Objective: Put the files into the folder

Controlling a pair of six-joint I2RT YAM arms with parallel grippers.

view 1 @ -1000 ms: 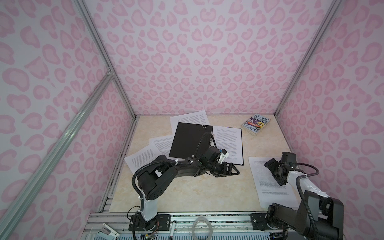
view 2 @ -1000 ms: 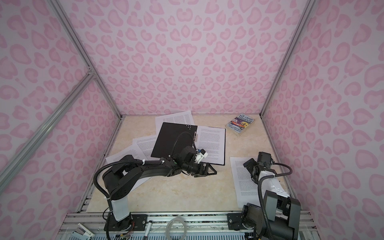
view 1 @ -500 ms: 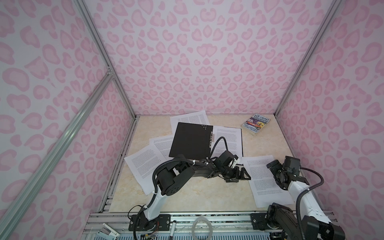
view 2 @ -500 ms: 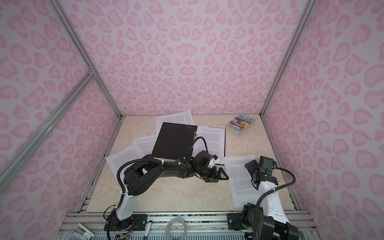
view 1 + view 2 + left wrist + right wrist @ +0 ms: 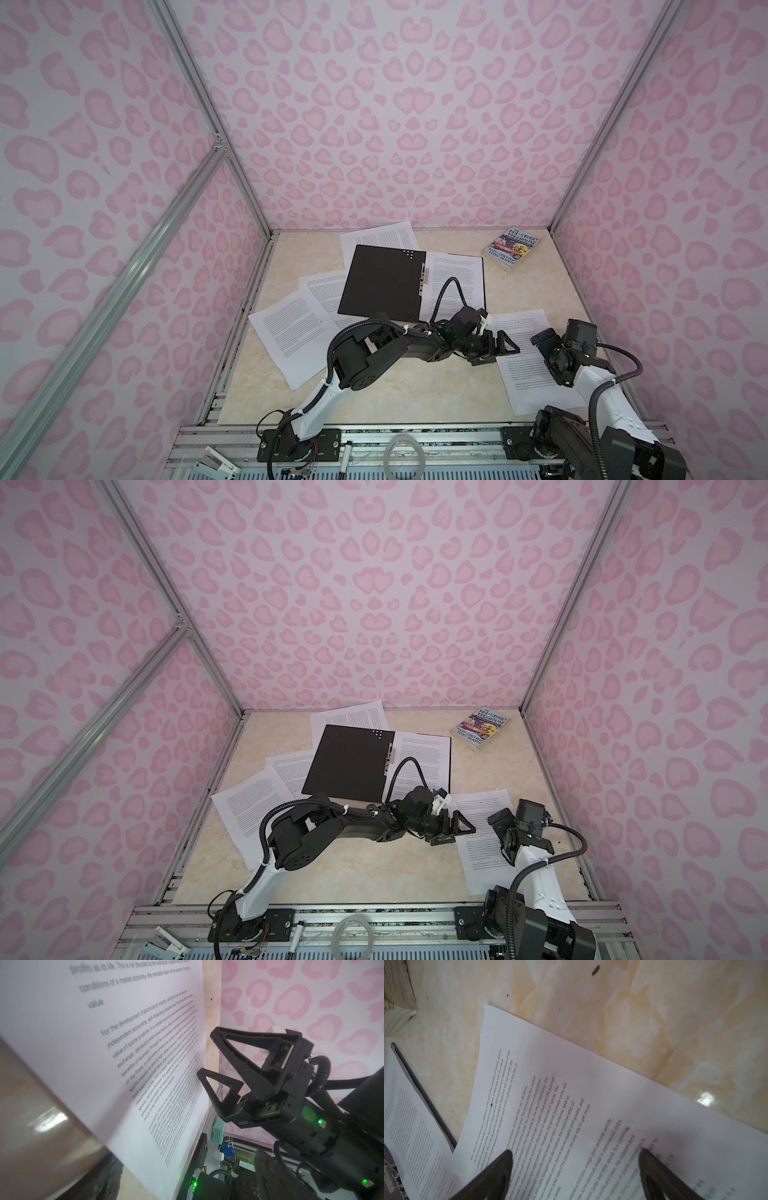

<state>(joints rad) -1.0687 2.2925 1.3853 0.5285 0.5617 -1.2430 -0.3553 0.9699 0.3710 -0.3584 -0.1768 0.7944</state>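
Observation:
The folder lies open at the back middle, black inside up, with one printed sheet on its right half. Other files lie loose: one behind the folder, two at its left, and one at the front right. My left gripper reaches across, open, at that front-right sheet's left edge. My right gripper is open, both tips just above the same sheet.
A small colourful paperback book lies at the back right corner. Pink patterned walls close in the beige table on three sides. The front edge is a metal rail carrying both arm bases.
My left gripper has moved right, from the folder's front edge to the front-right sheet. That sheet has slid a little to the left. The right gripper has stayed above it and drawn slightly nearer.

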